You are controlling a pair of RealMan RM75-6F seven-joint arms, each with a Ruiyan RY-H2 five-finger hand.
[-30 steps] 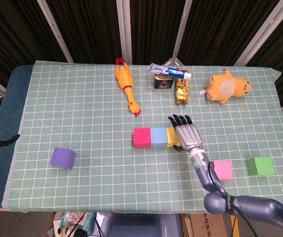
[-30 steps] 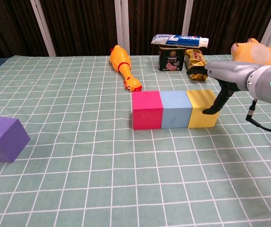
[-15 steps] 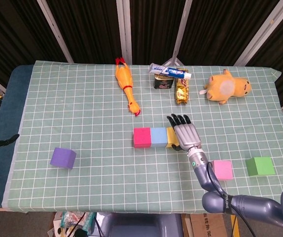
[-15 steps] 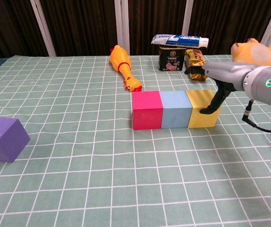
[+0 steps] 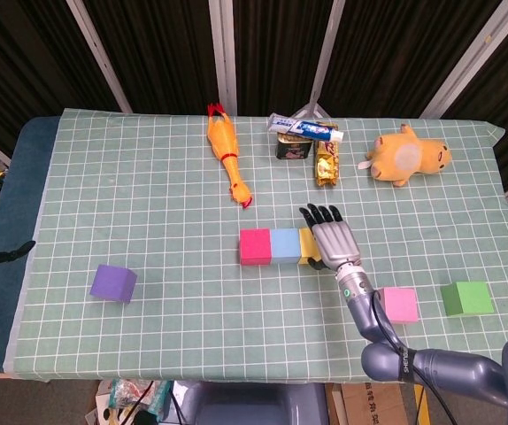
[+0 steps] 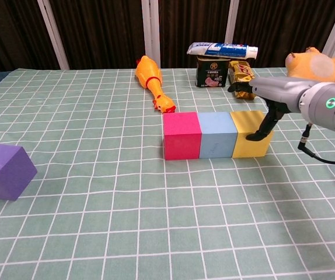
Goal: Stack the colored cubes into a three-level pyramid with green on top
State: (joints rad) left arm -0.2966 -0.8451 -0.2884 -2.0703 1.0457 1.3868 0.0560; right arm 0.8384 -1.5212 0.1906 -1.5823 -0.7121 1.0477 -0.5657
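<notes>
A red cube [image 5: 255, 246], a blue cube [image 5: 284, 243] and a yellow cube [image 5: 305, 243] stand in a touching row at mid-table. My right hand [image 5: 332, 240] hovers flat over the yellow cube's right end with its fingers [image 6: 241, 88] stretched out and holding nothing. In the chest view its thumb [image 6: 263, 129] hangs down against the right side of the yellow cube [image 6: 248, 134], beside the blue cube [image 6: 217, 135] and red cube [image 6: 182, 136]. A pink cube [image 5: 401, 304] and a green cube [image 5: 465, 298] lie near the front right. A purple cube [image 5: 113, 282] sits at front left. My left hand is off to the far left, empty.
Along the far side lie a rubber chicken [image 5: 227, 155], a dark can [image 5: 293, 144] with a toothpaste tube [image 5: 305, 129] on it, a snack packet [image 5: 327, 164] and an orange plush toy [image 5: 406, 155]. The checkered green cloth [image 5: 165, 204] covers the table.
My right hand has edged slightly left and away from me, bringing its thumb closer against the yellow cube's side. The cubes have not moved.
</notes>
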